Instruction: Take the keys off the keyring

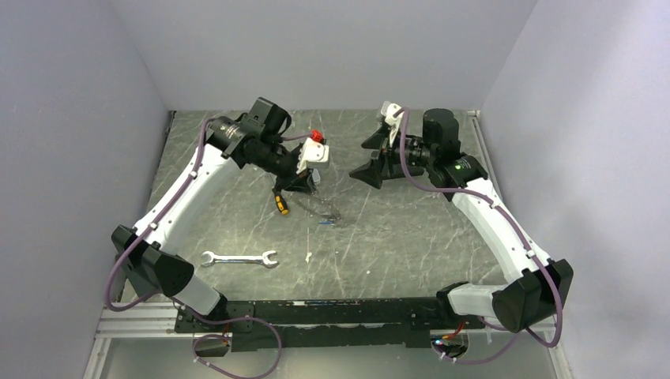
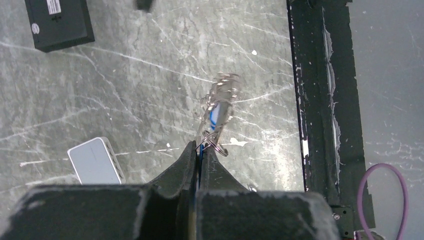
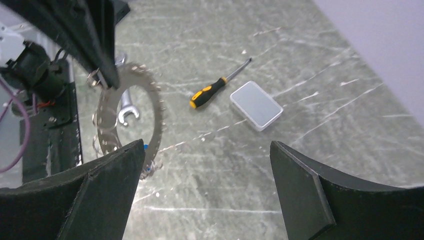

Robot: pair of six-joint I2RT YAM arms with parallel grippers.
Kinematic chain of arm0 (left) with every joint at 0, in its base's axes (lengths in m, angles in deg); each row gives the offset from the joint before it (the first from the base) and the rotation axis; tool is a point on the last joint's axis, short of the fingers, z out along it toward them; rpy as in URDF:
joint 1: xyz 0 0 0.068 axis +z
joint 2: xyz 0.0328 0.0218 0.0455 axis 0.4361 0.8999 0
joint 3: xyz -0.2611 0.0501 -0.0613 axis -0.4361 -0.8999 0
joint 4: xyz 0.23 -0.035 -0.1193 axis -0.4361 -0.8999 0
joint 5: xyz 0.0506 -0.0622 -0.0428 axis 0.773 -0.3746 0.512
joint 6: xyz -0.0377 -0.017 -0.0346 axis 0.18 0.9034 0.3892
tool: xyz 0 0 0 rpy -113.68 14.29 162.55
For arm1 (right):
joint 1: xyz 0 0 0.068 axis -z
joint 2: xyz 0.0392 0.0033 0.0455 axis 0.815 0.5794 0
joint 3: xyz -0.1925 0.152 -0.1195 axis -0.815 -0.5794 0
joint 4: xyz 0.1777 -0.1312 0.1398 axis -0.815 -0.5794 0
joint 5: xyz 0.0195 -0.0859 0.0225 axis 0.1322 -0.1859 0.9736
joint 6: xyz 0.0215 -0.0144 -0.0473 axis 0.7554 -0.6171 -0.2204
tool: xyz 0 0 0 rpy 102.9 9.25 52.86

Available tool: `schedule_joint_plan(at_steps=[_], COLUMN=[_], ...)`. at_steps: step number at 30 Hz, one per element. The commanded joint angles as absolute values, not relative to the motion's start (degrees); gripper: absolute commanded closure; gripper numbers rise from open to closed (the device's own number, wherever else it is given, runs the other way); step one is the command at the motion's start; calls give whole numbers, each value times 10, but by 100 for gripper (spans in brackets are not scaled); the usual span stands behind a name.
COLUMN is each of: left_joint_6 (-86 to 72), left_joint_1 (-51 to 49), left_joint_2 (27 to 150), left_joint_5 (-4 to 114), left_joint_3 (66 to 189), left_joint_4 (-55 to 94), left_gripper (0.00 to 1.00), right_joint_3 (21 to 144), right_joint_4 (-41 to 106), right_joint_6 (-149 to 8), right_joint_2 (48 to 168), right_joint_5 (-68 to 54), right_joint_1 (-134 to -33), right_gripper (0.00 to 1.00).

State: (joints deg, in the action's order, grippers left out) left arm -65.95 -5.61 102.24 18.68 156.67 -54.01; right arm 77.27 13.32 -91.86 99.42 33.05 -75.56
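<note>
The keyring [image 3: 160,120], a large thin grey metal ring fringed with small dark teeth, hangs above the grey marbled worktop [image 3: 310,125]. The left jaws pinch it at its top rim and are closed tight on it. A sliver of blue shows right at the pinch in the left wrist view, and I cannot tell whether a key head is caught there too. The keys [image 2: 215,114], tiny with bright blue plastic heads, dangle among the wire loops below that pinch. From the right wrist the ring shows much of its open face, its long span running up and down. It lies to the left of the gap, just beyond the left-hand finger and not between the fingers. The right jaws stand wide open and empty, near the ring's lower half. The right arm [image 1: 494,217] is the free one, so I judge it must shift toward the left arm [image 1: 178,201] to bring a key between its fingers. Further out on the worktop lie a yellow-and-black-handled screwdriver [image 3: 210,92], a flat white box [image 3: 256,105] and a silver open-ended wrench [image 1: 239,258].
</note>
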Motion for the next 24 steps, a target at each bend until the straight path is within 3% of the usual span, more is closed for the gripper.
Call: schedule_joint_plan(at_steps=[1,8,19,24], left_joint_6=[-700,-630,-520,-462], left_joint_1=[-73,-76,-76,-76], left_joint_2=[991,1000,1013,1033], left_joint_5=[186,206,251,257], left_joint_3=[1567,1595,1626,1635], left_joint_4=[-555,-558,-555,-554], left_gripper=[100,100,100,100], right_joint_3=[804,794,784,773], right_joint_4=[214,241,161,130], right_joint_6=[-846,-828,-839,-873], right_joint_2=[1001,1016,983,978], right_joint_5=[303,369,358,416], right_joint_1=[-752,-744,-745,-749], right_gripper=[0,0,0,4])
